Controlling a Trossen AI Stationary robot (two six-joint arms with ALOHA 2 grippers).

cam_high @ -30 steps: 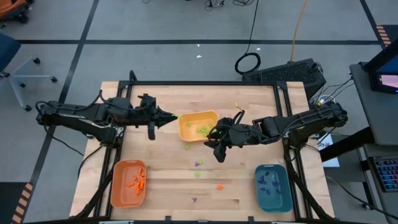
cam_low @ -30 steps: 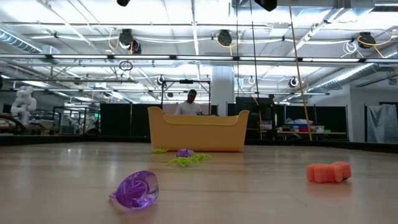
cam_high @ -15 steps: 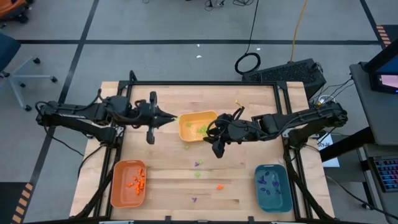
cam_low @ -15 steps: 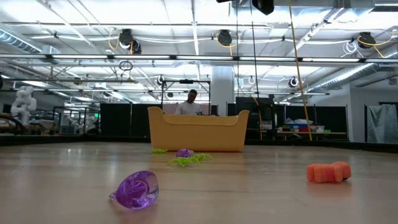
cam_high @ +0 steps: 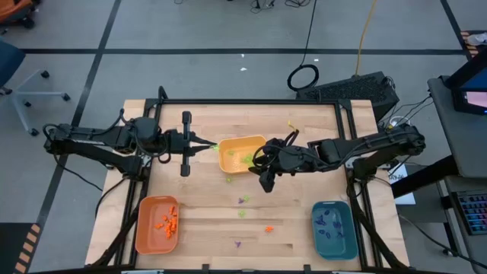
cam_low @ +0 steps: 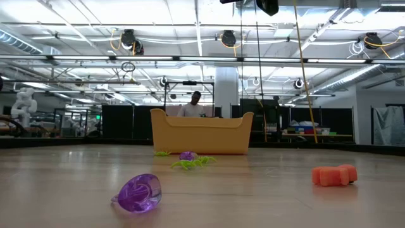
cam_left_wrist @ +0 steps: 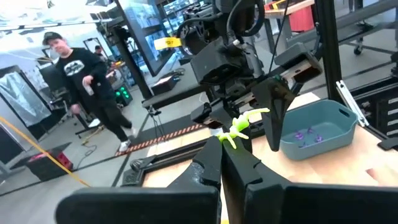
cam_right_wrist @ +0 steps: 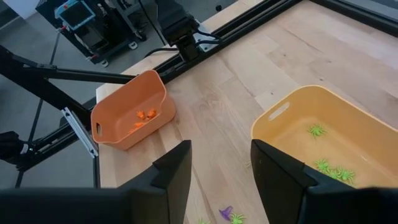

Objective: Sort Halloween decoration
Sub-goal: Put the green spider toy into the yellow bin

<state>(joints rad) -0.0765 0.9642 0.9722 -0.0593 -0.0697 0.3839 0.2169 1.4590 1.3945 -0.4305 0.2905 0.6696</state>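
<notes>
Now left pincer [cam_left_wrist: 222, 144] clamped on green spider [cam_left_wrist: 239, 126] — legs splayed toward yellow tray [cam_high: 242, 154]; right pincer [cam_right_wrist: 219, 163] empty, parted.

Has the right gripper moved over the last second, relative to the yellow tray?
Yes. In the high view the right gripper has shifted slightly toward the table's far edge, closer alongside the yellow tray.

My left gripper [cam_left_wrist: 221, 144] held a light green spider [cam_left_wrist: 239, 127] near the table's far edge. Loose pieces lay mid-table: purple ring [cam_low: 138, 192], orange piece [cam_low: 334, 175], green spiders [cam_low: 192, 163].
</notes>
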